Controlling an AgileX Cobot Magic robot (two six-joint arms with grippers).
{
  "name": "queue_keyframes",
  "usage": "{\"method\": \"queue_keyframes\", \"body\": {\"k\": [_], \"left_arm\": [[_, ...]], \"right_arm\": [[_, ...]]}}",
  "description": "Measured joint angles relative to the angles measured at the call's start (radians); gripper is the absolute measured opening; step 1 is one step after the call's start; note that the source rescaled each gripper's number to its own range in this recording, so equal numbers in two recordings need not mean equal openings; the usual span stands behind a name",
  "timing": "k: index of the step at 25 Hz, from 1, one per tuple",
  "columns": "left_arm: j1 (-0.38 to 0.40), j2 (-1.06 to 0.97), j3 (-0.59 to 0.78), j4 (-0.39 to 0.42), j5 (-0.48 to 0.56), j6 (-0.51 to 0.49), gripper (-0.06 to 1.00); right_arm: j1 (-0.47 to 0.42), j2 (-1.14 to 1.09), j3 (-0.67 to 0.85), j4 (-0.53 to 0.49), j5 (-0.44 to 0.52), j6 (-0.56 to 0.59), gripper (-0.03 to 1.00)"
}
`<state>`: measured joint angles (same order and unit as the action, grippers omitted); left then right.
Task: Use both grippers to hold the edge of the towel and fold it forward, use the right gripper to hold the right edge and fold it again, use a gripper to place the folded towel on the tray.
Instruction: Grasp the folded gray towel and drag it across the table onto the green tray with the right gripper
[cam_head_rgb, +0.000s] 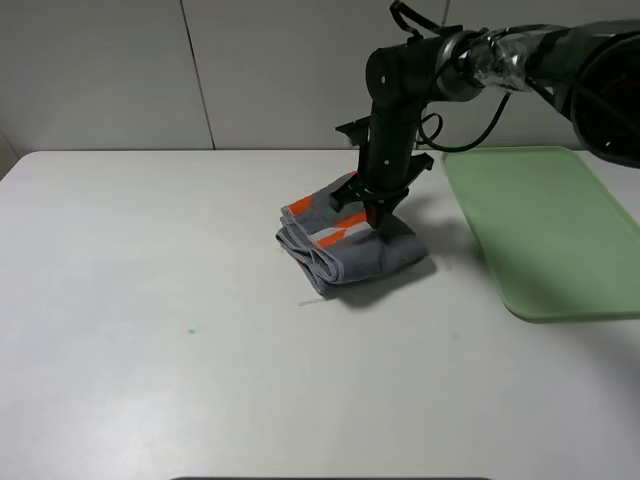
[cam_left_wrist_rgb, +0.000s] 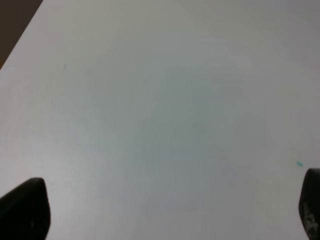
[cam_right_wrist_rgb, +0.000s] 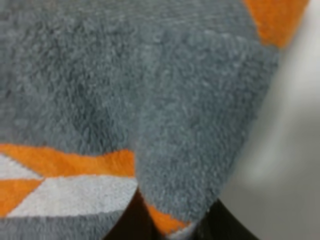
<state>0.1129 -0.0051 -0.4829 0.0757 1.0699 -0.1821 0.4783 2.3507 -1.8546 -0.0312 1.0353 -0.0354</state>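
The folded grey towel (cam_head_rgb: 350, 243) with orange and white patches lies on the white tabletop (cam_head_rgb: 150, 300), just left of the green tray (cam_head_rgb: 545, 230). Its long axis runs diagonally, from near-left to far-right. The right hand (cam_head_rgb: 378, 212) grips its far part, pinching a fold. The left hand (cam_left_wrist_rgb: 165, 210) hangs spread apart above bare tabletop.

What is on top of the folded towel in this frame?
The right gripper holds the folded towel, which lies on the table. Nothing else sits on it. The jaws pinch the fabric at the fingertips.
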Motion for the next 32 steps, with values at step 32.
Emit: {"method": "queue_keyframes", "body": {"k": [32], "left_arm": [[0.000, 0.000, 0.000, 0.000, 0.000, 0.001, 1.00]], "right_arm": [[-0.356, -0.012, -0.144, -0.168, 0.142, 0.001, 0.12]]}}
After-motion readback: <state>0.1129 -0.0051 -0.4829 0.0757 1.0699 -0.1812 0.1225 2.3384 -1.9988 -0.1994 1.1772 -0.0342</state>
